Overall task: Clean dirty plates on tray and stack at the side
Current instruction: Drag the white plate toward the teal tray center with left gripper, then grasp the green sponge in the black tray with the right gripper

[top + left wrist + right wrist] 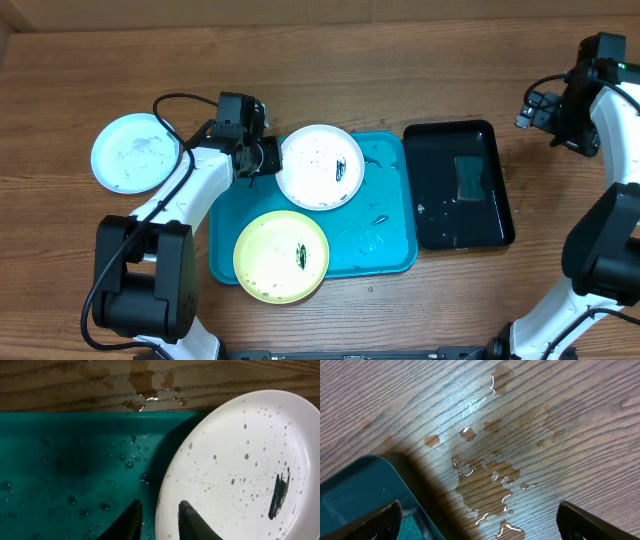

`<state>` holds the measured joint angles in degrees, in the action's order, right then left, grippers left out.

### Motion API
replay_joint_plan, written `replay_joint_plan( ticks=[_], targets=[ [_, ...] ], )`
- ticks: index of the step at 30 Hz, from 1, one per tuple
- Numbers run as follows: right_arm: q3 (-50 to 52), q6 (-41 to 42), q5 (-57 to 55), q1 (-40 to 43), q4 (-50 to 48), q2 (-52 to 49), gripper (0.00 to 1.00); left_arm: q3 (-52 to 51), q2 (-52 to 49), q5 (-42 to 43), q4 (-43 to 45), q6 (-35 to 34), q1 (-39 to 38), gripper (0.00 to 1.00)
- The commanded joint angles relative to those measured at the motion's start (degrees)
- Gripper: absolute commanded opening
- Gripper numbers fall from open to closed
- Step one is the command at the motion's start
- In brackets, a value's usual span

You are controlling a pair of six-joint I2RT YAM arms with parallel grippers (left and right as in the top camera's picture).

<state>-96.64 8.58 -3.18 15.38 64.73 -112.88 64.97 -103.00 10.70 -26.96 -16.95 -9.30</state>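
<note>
Apparently for lifting, left gripper straddles white plate rim on the tray; whether it pinches is unclear. Right gripper hangs wide open beside black tray.

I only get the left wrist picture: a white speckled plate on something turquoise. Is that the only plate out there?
Observer: No. A yellow plate also sits on the blue tray, at the corner nearest the left arm's base.
Operator: So two plates in all?
Observer: Three. A pale plate lies off the tray, on the bare wood at the robot's left.
</note>
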Motion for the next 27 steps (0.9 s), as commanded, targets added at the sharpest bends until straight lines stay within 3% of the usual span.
replay_joint_plan(
  ticks=[1, 5, 9, 12, 16, 19, 20, 23, 27],
  targets=[
    [-0.13, 0.22, 0.26, 0.13, -0.15, 0.96, 1.0, -0.48, -1.18, -0.83, 0.46, 1.44, -0.24, 0.27],
    [-0.13, 0.22, 0.26, 0.13, -0.15, 0.96, 1.0, -0.48, -3.15, -0.33, 2.29, 1.77, -0.66, 0.31],
    [-0.13, 0.26, 3.19, 0.13, -3.06, 0.96, 1.0, -0.48, -4.98, 0.37, 3.85, 2.14, -1.97, 0.27],
    [-0.13, 0.28, 11.21, 0.11, -4.96, 0.96, 1.0, -0.48, -5.14, 1.4, 3.74, 3.54, -2.64, 0.22],
    [-0.13, 0.44, 27.39, 0.13, 2.34, 0.96, 1.0, -0.48, -5.14, 4.46, 3.5, 3.69, -3.52, 0.11],
    [-0.15, 0.17, 33.29, 0.13, 3.34, 0.96, 1.0, -0.48, -5.14, 5.03, 3.65, 3.72, -4.39, 0.08],
    [-0.15, 0.22, 35.1, 0.13, 4.52, 0.98, 0.98, -0.48, -5.14, 5.01, 3.69, 3.72, -4.7, 0.08],
    [-0.13, -0.7, 36.02, -0.33, 9.55, 0.98, 0.8, -0.48, -5.14, 5.03, 3.67, 3.69, -5.14, 0.07],
    [0.11, -3.91, 20.76, -3.21, 17.9, 0.96, 0.71, -0.48, -5.14, 5.05, 3.67, 3.65, -5.14, 0.07]
  ],
)
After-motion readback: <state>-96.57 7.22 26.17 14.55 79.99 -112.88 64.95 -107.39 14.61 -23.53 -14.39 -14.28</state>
